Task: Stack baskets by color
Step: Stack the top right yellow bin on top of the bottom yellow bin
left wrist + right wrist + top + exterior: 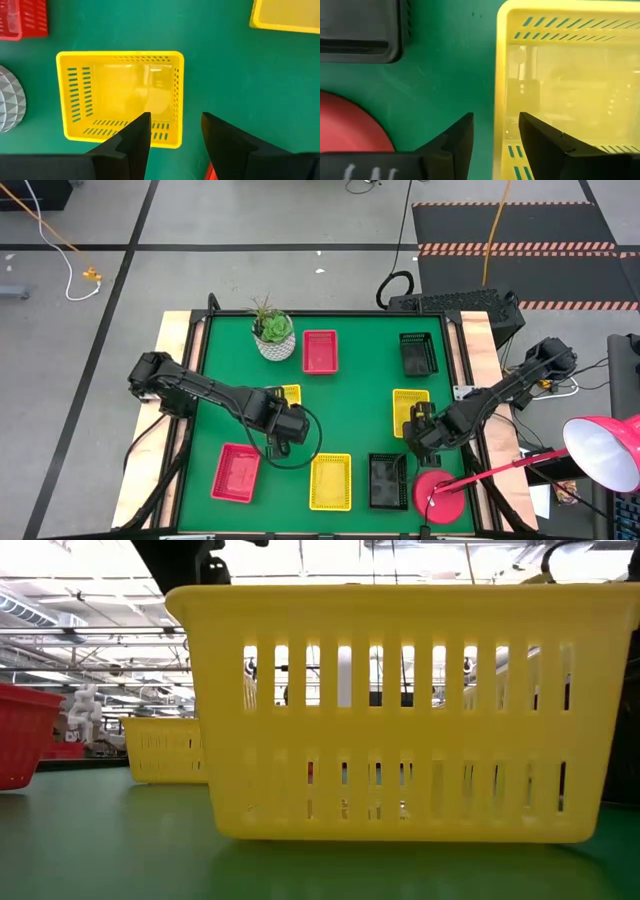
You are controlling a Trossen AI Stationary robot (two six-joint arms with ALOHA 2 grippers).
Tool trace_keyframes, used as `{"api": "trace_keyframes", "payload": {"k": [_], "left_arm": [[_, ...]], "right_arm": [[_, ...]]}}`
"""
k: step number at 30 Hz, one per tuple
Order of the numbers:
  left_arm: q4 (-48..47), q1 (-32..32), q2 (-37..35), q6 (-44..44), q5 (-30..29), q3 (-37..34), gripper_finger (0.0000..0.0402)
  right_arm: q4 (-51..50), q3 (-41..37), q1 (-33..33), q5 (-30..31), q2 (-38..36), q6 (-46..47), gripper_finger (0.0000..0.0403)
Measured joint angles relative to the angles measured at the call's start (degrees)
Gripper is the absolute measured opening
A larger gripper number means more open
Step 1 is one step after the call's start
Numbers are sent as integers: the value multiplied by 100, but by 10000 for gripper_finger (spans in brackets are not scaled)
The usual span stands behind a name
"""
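Seven baskets show on the green table. In the high view these are a red basket (320, 351), a black basket (418, 353), a red basket (236, 473), three yellow baskets (330, 481) and a black basket (388, 481). My left gripper (175, 117) is open and points down over a corner of a yellow basket (120, 95), one finger over its inside and one over the table. My right gripper (495, 120) is open and points down astride the side wall (500, 75) of another yellow basket (410, 405). Neither gripper visibly touches its basket.
A white plant pot (273, 337) stands at the far left. A round red lamp base (437, 493) sits at the near right beside my right arm, its shade (603, 452) off the table's right side. Bare green table (355, 405) lies in the middle.
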Motion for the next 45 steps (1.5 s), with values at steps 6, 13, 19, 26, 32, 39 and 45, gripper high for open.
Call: {"api": "trace_keyframes", "payload": {"k": [6,13,19,26,32,39,45], "left_arm": [[15,1,0,-60,-171,0,177],[88,-4,0,-89,-197,0,177],[135,-4,0,-160,-568,0,177],[141,84,-221,-168,-1293,-2,177],[426,114,-885,-178,-1735,0,177],[719,-82,-1410,-251,-2354,-37,177],[800,-287,-1544,-867,-2795,-640,177]], "right_arm": [[0,0,0,-9,462,4,49],[-39,0,-9,12,442,151,3],[-36,291,-7,151,58,102,1],[-10,1374,-7,780,-25,-412,1],[211,2360,-17,915,445,-792,1],[683,3367,-15,643,1575,-1158,0],[670,4104,103,444,2440,-920,0]]}}
